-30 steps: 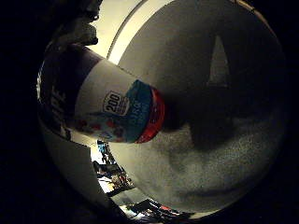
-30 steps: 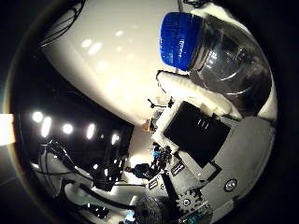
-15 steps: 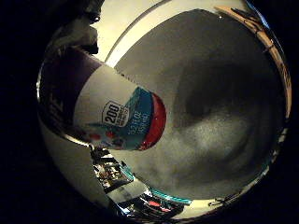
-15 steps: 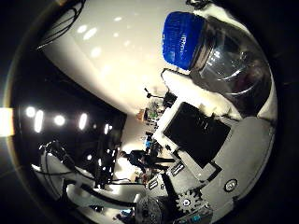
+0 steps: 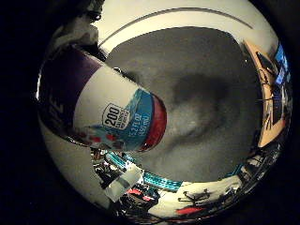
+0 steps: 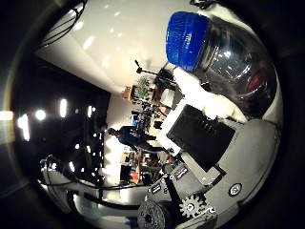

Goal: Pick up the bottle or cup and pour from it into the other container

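Note:
A clear plastic bottle with a blue cap (image 6: 189, 40) lies against my right hand (image 6: 205, 143), close to the palm. In the right thumb side palm view, white and black fingers (image 6: 193, 93) curl along its clear shoulder (image 6: 233, 62). The right little finger side palm view shows the bottle's labelled body (image 5: 103, 103), purple, white and blue with a red band, filling much of that view. The bottle hangs in the air, above a grey tabletop.
A grey tabletop lies below the bottle, with a white wall (image 5: 178, 19) behind it. A wooden desk (image 5: 267, 84) stands at its edge. The thumb side view looks at a dark ceiling (image 6: 105, 48) with lights and a cluttered room (image 6: 143, 114).
Both pictures have swung round, so the hand has turned with the bottle. The bottle keeps its place against the palm. More of the room and the desk show now.

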Robot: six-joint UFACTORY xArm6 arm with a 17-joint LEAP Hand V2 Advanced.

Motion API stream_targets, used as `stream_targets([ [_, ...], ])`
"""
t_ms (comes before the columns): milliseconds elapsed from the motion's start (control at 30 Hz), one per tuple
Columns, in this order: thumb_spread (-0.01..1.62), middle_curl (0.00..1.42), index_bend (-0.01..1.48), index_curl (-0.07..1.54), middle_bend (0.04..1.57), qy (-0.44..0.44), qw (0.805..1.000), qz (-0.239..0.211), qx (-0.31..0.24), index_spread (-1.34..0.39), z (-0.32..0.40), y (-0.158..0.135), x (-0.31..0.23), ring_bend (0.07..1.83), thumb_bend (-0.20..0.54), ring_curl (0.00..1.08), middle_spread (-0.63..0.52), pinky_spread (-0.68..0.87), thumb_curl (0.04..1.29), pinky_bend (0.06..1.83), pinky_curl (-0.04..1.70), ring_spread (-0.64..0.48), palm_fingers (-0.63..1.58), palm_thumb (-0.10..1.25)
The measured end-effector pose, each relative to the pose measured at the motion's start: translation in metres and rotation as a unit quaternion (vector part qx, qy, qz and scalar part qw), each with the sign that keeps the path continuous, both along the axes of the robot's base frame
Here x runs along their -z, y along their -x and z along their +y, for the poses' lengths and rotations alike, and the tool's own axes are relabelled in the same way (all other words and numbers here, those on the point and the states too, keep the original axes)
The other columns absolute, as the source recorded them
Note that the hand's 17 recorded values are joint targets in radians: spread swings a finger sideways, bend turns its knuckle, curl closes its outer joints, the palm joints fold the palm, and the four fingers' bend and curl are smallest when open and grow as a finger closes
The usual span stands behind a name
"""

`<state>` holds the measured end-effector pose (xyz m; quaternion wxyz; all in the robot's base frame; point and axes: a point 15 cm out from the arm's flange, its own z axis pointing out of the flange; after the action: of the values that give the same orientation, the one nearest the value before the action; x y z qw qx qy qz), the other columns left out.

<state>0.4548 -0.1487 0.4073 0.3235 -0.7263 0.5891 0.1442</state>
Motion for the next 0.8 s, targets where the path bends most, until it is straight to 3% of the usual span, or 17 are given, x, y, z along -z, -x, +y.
stream_targets([
  [200,0.51,0.68,1.07,0.86,1.38,0.082,0.995,0.044,-0.025,-0.22,0.043,-0.011,0.006,1.48,-0.022,0.61,-0.1,-0.19,0.88,1.4,0.77,-0.16,1.16,0.98],
  [400,0.5,0.69,1.07,0.87,1.38,0.224,0.972,0.054,-0.047,-0.22,0.079,-0.03,0.01,1.48,-0.023,0.61,-0.1,-0.19,0.89,1.39,0.8,-0.16,1.16,0.98],
  [567,0.48,0.69,1.07,0.87,1.37,0.329,0.94,0.067,-0.067,-0.22,0.099,-0.036,0.012,1.49,-0.022,0.61,-0.11,-0.2,0.9,1.36,0.81,-0.16,1.16,0.98],
  [800,0.42,0.7,1.07,0.87,1.37,0.444,0.89,0.05,-0.09,-0.22,0.133,-0.048,0.007,1.48,-0.021,0.62,-0.11,-0.2,0.92,1.33,0.83,-0.16,1.15,1.0],
])
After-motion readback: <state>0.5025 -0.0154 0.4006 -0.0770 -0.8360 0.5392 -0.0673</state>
